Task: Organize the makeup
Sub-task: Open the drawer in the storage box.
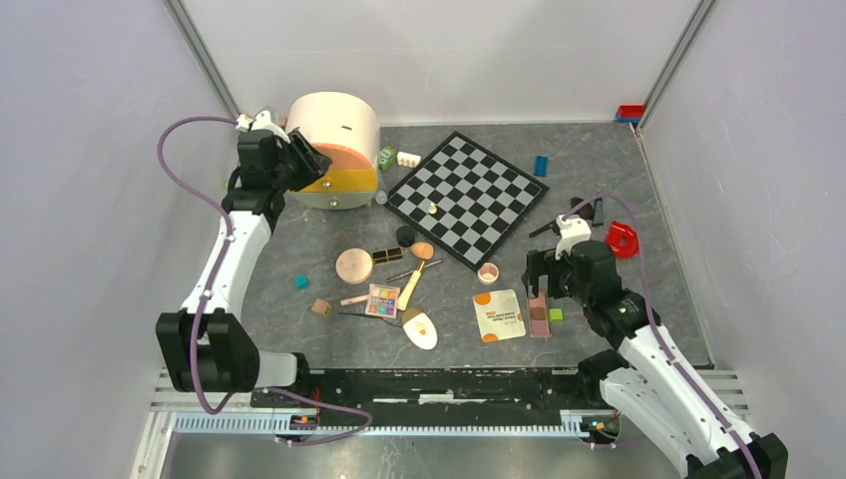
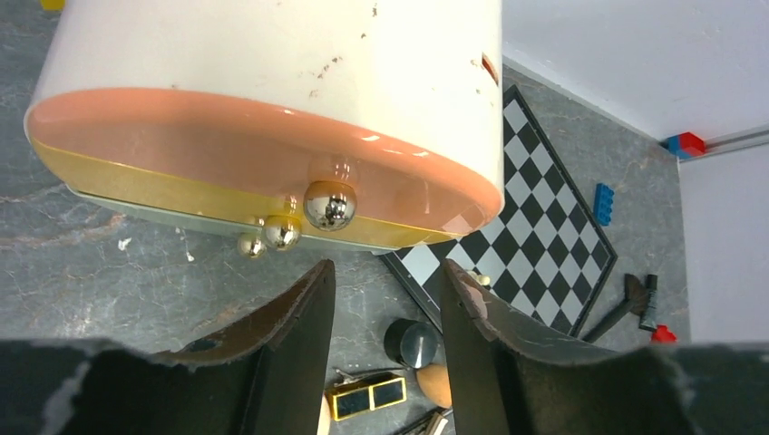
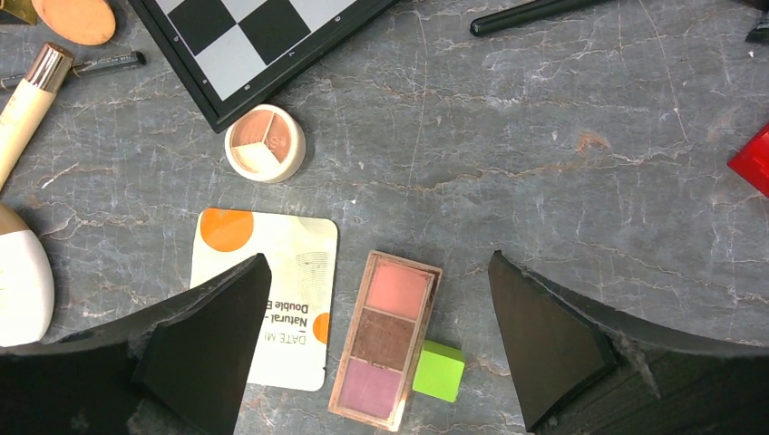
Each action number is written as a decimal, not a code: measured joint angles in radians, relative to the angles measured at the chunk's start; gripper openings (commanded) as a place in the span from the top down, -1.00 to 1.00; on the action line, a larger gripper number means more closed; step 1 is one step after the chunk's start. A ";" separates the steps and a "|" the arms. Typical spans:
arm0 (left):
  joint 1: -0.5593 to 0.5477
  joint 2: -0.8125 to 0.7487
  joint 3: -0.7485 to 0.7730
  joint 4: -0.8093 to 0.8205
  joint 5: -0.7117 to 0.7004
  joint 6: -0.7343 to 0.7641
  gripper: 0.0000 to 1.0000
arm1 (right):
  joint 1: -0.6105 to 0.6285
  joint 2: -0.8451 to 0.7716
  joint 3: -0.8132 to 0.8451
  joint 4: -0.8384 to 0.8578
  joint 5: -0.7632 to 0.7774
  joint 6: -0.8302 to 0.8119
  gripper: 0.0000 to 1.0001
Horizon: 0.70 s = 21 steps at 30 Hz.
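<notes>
The chessboard lies tilted near the middle of the table, and most of the makeup is scattered along its near side. Left of the board, the left gripper points at a cream drum-shaped case with a peach face and small gold knobs. Its jaws stand apart with nothing between them, just short of the knobs and not touching them.

Off the board's near right corner, the right gripper hangs wide open over the pink-brown blush palette, gripping nothing. A green cube sits against that palette's edge, and the white-orange sachet lies just beside it. A small round three-shade pot rests close to the board's near corner.

Off the board's near left side are the round peach compact, the multicolour eyeshadow palette, a cream tube and the cream oval. A black brush lies to the board's right.
</notes>
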State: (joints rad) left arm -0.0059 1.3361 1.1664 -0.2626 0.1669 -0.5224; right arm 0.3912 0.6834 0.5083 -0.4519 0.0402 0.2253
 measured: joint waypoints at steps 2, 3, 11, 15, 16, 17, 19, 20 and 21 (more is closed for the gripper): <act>0.000 0.010 0.004 0.000 0.000 0.017 -0.05 | 0.000 0.000 0.000 0.000 -0.003 -0.005 -0.95; 0.000 0.014 0.006 0.000 -0.002 0.027 -0.05 | 0.000 0.000 0.000 0.000 -0.003 -0.006 -0.95; 0.000 0.035 0.012 -0.005 -0.052 0.094 -0.05 | 0.000 0.006 0.000 -0.001 -0.014 -0.014 -0.95; 0.000 0.061 0.033 -0.005 -0.061 0.127 -0.04 | 0.000 0.016 0.000 0.002 -0.021 -0.015 -0.95; 0.000 0.074 0.040 -0.003 -0.061 0.134 -0.02 | 0.000 0.022 0.000 0.002 -0.023 -0.016 -0.95; 0.000 0.084 0.045 -0.003 -0.060 0.138 0.00 | 0.000 0.026 0.000 0.002 -0.023 -0.016 -0.95; 0.000 0.108 0.054 0.003 -0.057 0.148 0.02 | 0.000 0.032 0.000 0.002 -0.026 -0.018 -0.95; 0.000 0.117 0.056 0.003 -0.054 0.151 0.04 | 0.000 0.034 0.000 0.002 -0.026 -0.019 -0.95; 0.000 0.129 0.060 0.003 -0.050 0.156 0.05 | 0.000 0.034 0.000 0.002 -0.026 -0.021 -0.95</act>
State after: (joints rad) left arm -0.0059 1.4651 1.2266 -0.2592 0.1165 -0.3668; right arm 0.3912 0.7177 0.5083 -0.4500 0.0143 0.2039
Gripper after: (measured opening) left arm 0.492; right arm 0.975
